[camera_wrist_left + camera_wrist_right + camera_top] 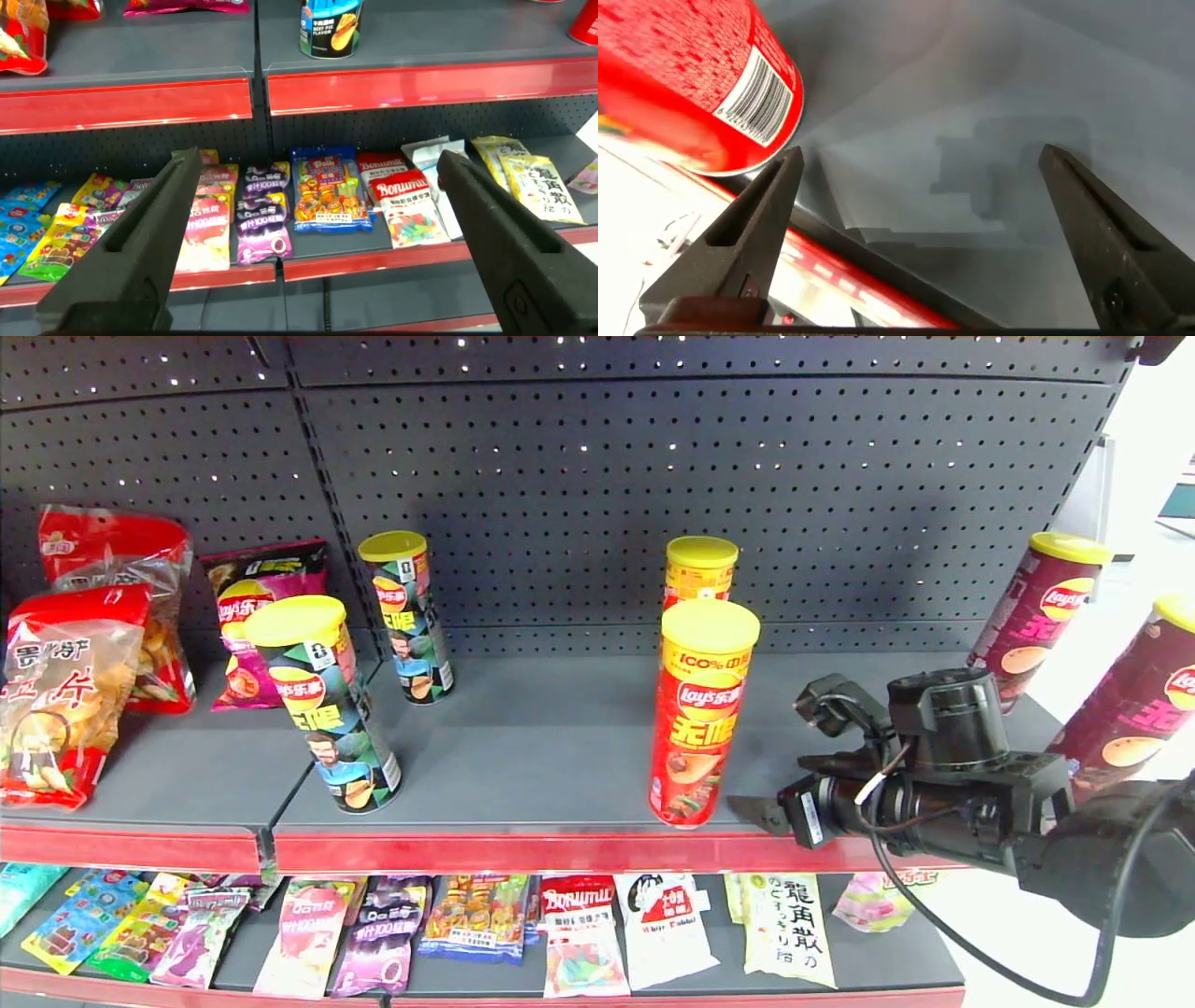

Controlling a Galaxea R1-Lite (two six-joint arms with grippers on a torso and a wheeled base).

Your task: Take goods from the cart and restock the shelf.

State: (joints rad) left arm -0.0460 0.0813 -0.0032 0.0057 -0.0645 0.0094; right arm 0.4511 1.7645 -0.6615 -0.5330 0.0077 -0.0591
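A red chip can with a yellow lid [702, 709] stands upright near the front edge of the grey upper shelf [551, 747]. My right gripper [782, 758] is open just to the right of it, level with its lower half, with nothing between the fingers. In the right wrist view the can's base [701, 84] lies just outside one finger [757, 233] of the right gripper [920, 159]. My left gripper [318, 159] is open and empty, facing the lower shelf of candy bags [327, 191].
Another red can [700, 569] stands behind the first. Two dark green cans [322, 700] [408, 616] and chip bags [65, 691] fill the shelf's left part. Two maroon cans [1036, 607] [1134, 700] lean at the right end. A red lip [523, 852] edges the shelf.
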